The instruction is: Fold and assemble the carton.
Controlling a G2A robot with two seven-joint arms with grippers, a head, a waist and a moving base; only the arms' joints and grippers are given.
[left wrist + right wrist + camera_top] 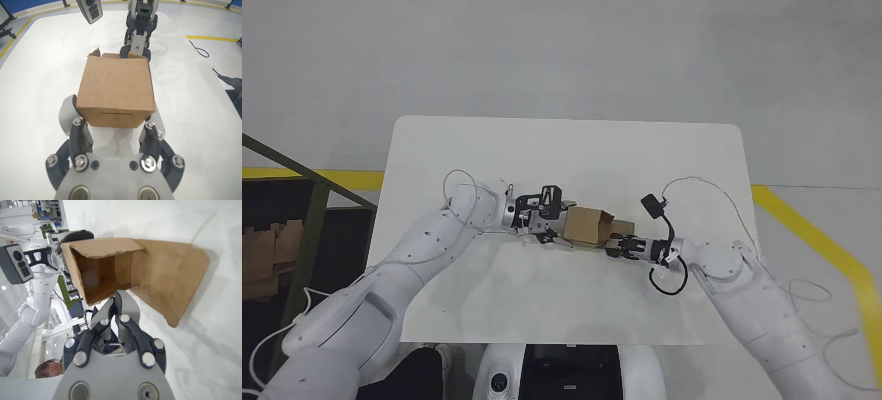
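White table (692, 160), one carton (587, 226) gripped by one pincer (113, 113) (116, 299)

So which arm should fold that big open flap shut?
Probably the right. The right gripper sits at the open end of the carton, beside the big flap. The left gripper grips the closed end, steadying it.

The carton (587, 224) lies mid-desk (662, 160), with the left claw (558, 230) at its left end and the right claw (614, 245) at its right.
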